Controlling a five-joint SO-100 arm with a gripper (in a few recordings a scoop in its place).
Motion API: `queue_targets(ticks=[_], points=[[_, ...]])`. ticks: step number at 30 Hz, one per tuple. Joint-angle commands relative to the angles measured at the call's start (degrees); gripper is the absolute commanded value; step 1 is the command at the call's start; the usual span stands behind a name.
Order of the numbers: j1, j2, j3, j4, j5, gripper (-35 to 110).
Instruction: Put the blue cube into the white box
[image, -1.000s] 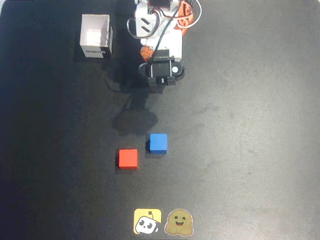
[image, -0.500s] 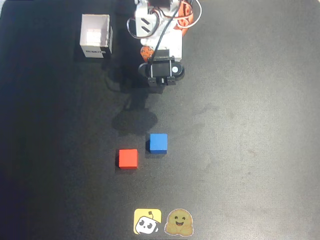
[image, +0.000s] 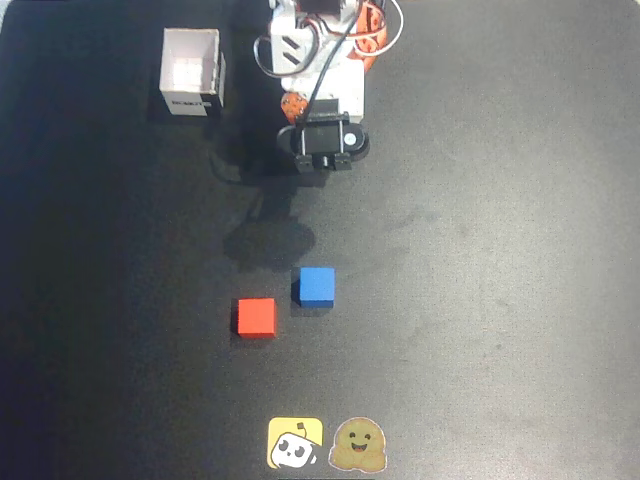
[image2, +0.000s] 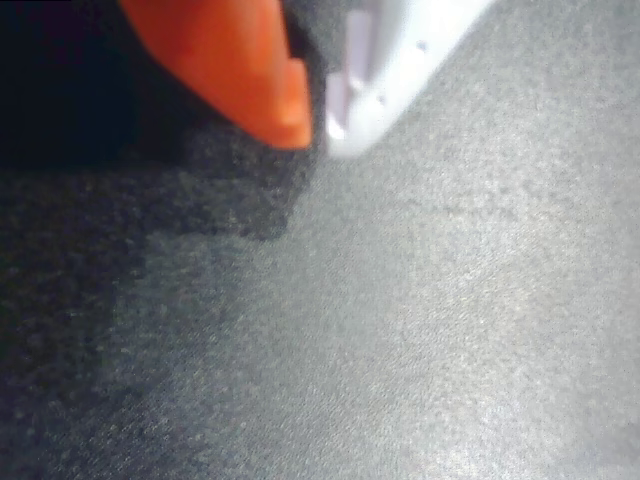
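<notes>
The blue cube (image: 317, 286) sits on the dark mat near the middle in the overhead view. The white box (image: 192, 72) stands open-topped at the upper left, its dark label on the side facing the picture's bottom. The arm is folded at the top centre, its wrist camera over the gripper (image: 323, 150), well above the cube in the picture and to the right of the box. In the wrist view the gripper (image2: 317, 122) is shut, its orange finger (image2: 250, 70) and white finger (image2: 385, 70) meeting at the tips with nothing between them, just over bare mat.
A red cube (image: 256, 317) lies just left of and below the blue cube. Two stickers (image: 327, 443) lie at the mat's bottom edge. The arm's white base and cables (image: 320, 40) stand at the top centre.
</notes>
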Motion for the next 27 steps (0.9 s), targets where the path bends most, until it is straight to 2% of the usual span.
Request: queue_targets(ticks=[1,27], points=[[0.4,0.3,-0.2,0.2,0.4,0],[1.2,0.3,-0.2,0.2,0.7,0]])
